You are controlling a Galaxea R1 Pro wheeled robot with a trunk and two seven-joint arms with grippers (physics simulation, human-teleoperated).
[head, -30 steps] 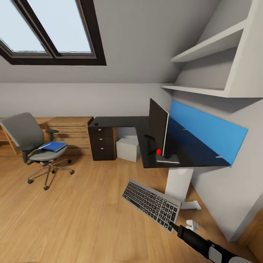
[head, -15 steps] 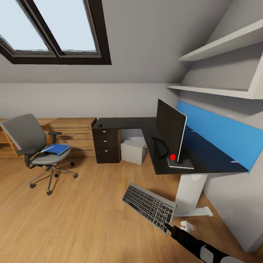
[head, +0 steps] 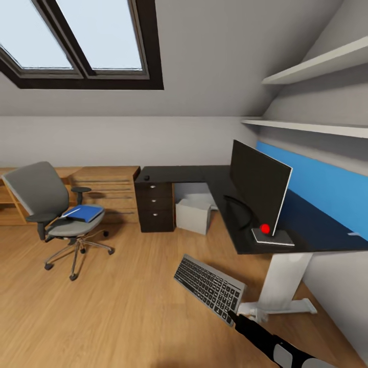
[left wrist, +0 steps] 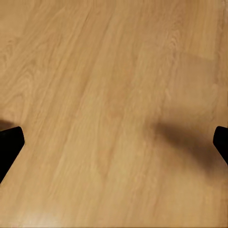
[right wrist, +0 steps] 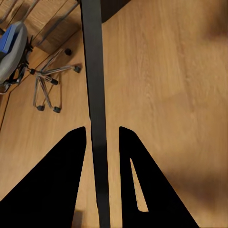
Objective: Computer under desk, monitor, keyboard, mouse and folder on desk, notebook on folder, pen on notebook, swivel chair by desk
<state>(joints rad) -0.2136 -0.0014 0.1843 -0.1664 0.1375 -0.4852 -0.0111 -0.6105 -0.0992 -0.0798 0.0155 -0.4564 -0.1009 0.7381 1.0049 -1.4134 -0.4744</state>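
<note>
My right gripper (head: 234, 316) is shut on the near end of the slim black keyboard (head: 208, 286), which hangs tilted above the wood floor in front of the desk (head: 191, 175). In the right wrist view the keyboard (right wrist: 96, 109) runs edge-on between the two black fingers (right wrist: 71, 156). The monitor (head: 258, 190) stands on the desk's right wing. The mouse (head: 147, 178) lies on the desk's far left corner. The grey computer (head: 193, 215) sits under the desk. The blue folder (head: 85, 212) lies on the swivel chair (head: 48, 202) at left. My left gripper (left wrist: 114, 145) is open over bare floor.
A blue upright panel (head: 319, 186) lines the wall behind the desk, with white shelves (head: 317, 66) above it. A light-wood drawer chest (head: 105, 191) stands behind the chair. The desk's white leg and foot (head: 278, 299) are just right of the keyboard.
The whole head view has shifted, so the desk and chair sit further right in the picture. The keyboard stays held in my right gripper, in much the same spot.
</note>
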